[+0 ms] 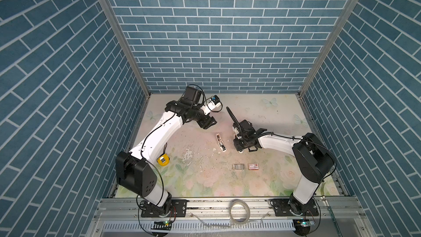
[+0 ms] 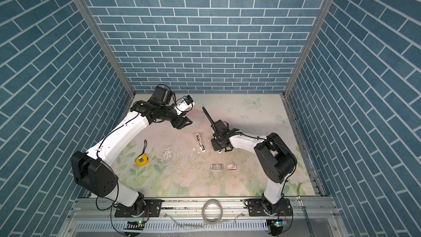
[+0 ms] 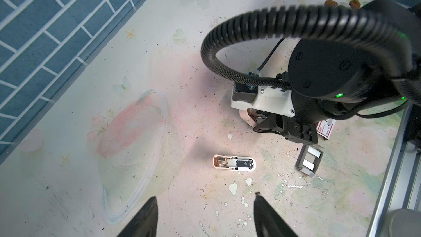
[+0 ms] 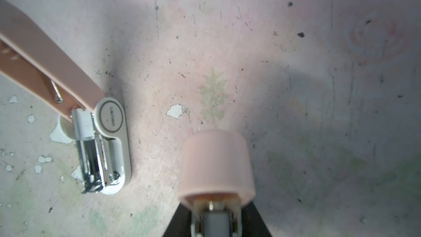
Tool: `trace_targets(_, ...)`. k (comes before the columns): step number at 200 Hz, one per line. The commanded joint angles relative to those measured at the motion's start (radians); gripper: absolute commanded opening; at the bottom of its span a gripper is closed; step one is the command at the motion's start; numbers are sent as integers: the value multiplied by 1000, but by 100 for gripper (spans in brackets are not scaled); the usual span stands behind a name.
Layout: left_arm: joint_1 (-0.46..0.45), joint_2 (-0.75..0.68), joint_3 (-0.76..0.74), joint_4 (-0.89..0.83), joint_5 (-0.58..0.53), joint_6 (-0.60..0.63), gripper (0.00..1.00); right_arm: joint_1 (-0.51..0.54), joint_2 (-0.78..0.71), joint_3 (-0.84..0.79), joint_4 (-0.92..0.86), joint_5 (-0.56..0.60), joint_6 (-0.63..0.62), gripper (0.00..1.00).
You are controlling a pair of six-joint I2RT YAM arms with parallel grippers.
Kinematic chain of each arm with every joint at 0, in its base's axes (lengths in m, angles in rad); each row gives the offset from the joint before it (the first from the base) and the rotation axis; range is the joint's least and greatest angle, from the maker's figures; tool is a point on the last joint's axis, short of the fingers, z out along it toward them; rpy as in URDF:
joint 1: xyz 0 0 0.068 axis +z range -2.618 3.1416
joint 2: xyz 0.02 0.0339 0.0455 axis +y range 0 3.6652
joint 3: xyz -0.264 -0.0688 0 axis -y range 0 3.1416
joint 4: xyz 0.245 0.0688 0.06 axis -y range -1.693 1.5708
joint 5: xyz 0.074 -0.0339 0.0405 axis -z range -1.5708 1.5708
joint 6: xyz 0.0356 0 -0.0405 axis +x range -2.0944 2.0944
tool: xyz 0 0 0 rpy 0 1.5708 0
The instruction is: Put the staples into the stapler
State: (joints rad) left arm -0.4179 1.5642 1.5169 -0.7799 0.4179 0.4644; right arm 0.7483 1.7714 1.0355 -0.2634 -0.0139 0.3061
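A small pink-and-white stapler [image 1: 221, 142] [image 2: 200, 142] [image 3: 234, 164] [image 4: 107, 147] lies on the table mid-scene. It is flipped open, and its chrome channel faces up. The staples [image 1: 238, 167] [image 2: 216, 166] [image 3: 309, 161] are silvery blocks in a grey tray nearer the front. My right gripper [image 1: 239, 149] [image 2: 219, 149] [image 4: 216, 204] hangs just right of the open stapler. It is shut on what looks like a second pink-and-white stapler [image 4: 216, 165] [image 3: 247, 117]. My left gripper [image 1: 208, 123] [image 2: 183, 123] [image 3: 206, 198] hovers open and empty, back-left of the open stapler.
A red-and-white cardboard box [image 1: 253, 166] [image 2: 231, 166] [image 3: 325, 129] sits right of the staples. A yellow tape measure [image 1: 163, 160] [image 2: 140, 160] lies by the left arm. A roll of clear tape [image 1: 239, 210] [image 2: 211, 210] rests on the front rail. Blue brick walls enclose three sides.
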Motion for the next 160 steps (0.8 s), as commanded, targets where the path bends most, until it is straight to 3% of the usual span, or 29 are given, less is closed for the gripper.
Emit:
trace_targets(1, 5, -24, -20, 7, -6, 11, 68, 7, 24, 25, 7, 22, -33, 24)
trace_targets(160, 5, -41, -40, 4, 2, 6, 69, 16, -28, -20, 12, 46, -5, 47)
